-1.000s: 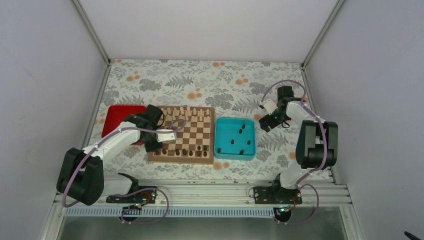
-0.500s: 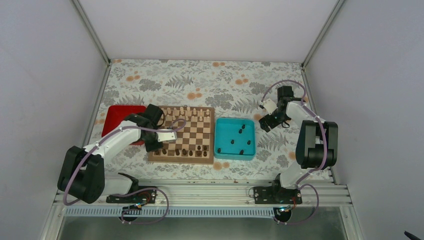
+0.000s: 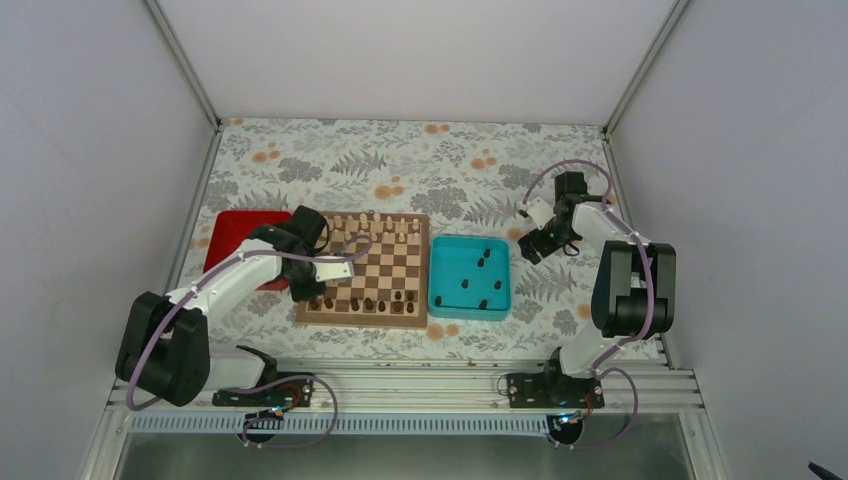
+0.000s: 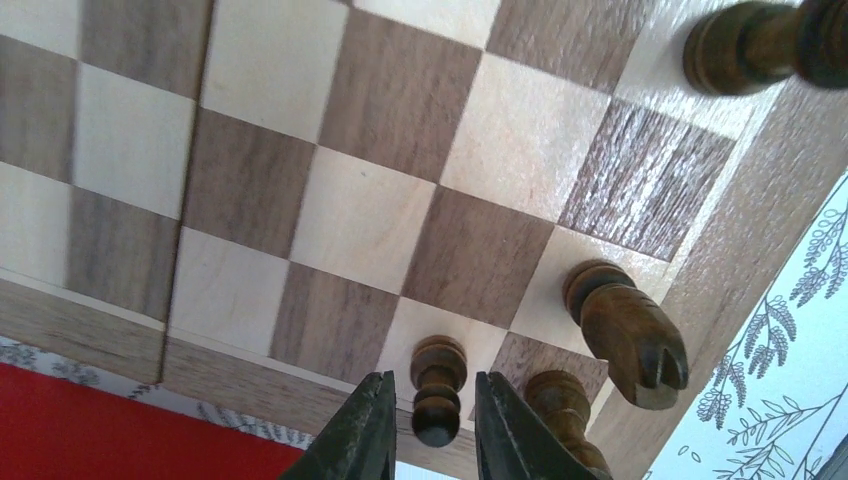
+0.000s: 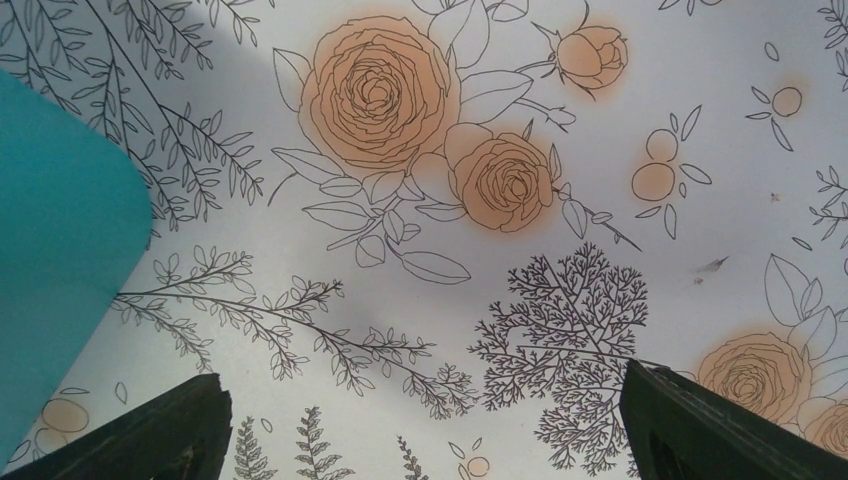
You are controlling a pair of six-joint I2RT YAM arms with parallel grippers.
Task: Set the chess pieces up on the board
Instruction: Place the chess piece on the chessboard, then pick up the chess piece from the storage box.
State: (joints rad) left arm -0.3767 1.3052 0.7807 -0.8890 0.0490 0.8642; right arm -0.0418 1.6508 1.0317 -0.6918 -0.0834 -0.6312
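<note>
At the near-left corner of the board [image 3: 390,262] the left gripper [image 4: 435,380] flanks a standing pawn [image 4: 437,395], jaws barely parted — not pinching; several dark pieces [image 3: 368,303] stand placed, about five wait in the tray [image 3: 434,278]; right gripper [image 5: 422,378] gapes, empty.

A red tray [image 4: 80,425] shows just left of the left fingers [image 4: 355,440], low in the wrist view. Pale cream pieces [image 3: 370,228] stand in a row well beyond those fingers. A teal tray [image 5: 60,230] lies ahead and left of the right fingers [image 5: 150,445]. Under and between the 2 right fingers spreads a floral cloth [image 5: 450,300], with 2 touching orange roses [image 5: 380,95] ahead of them.
</note>
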